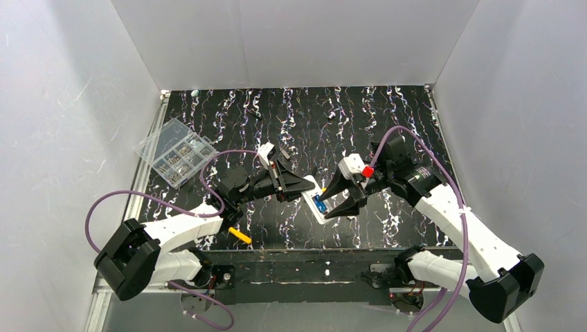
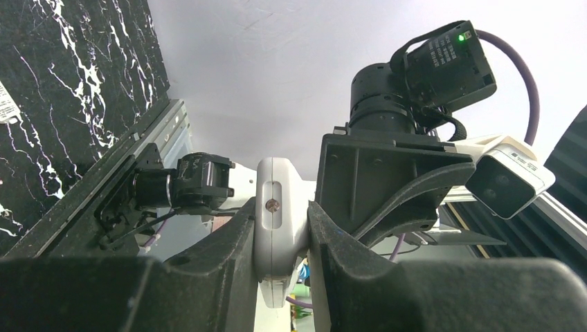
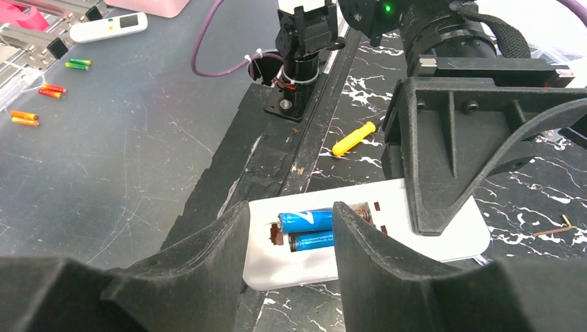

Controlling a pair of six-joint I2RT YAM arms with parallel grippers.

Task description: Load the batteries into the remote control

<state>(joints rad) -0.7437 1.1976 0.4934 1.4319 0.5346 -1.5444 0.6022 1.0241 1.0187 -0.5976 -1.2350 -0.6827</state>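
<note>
The white remote control [image 1: 311, 197] is held back up above the black mat, its recess open. Two blue batteries [image 3: 308, 221] lie side by side in the recess; the upper one sits a little higher than the lower one [image 3: 315, 241]. They show as a blue spot in the top view [image 1: 320, 204]. My left gripper [image 1: 304, 185] is shut on the remote's far end, which shows edge-on between its fingers in the left wrist view [image 2: 280, 207]. My right gripper [image 3: 291, 256] is open just over the recess end, a finger on each side of the batteries' near ends, touching neither.
A yellow-handled tool [image 1: 240, 236] lies near the mat's front edge, left of the remote. A clear compartment box [image 1: 176, 151] sits at the back left. A small hex key [image 3: 557, 228] lies behind the remote, a little to its left. Beyond the mat's edge are another remote [image 3: 111, 26] and loose coloured cells.
</note>
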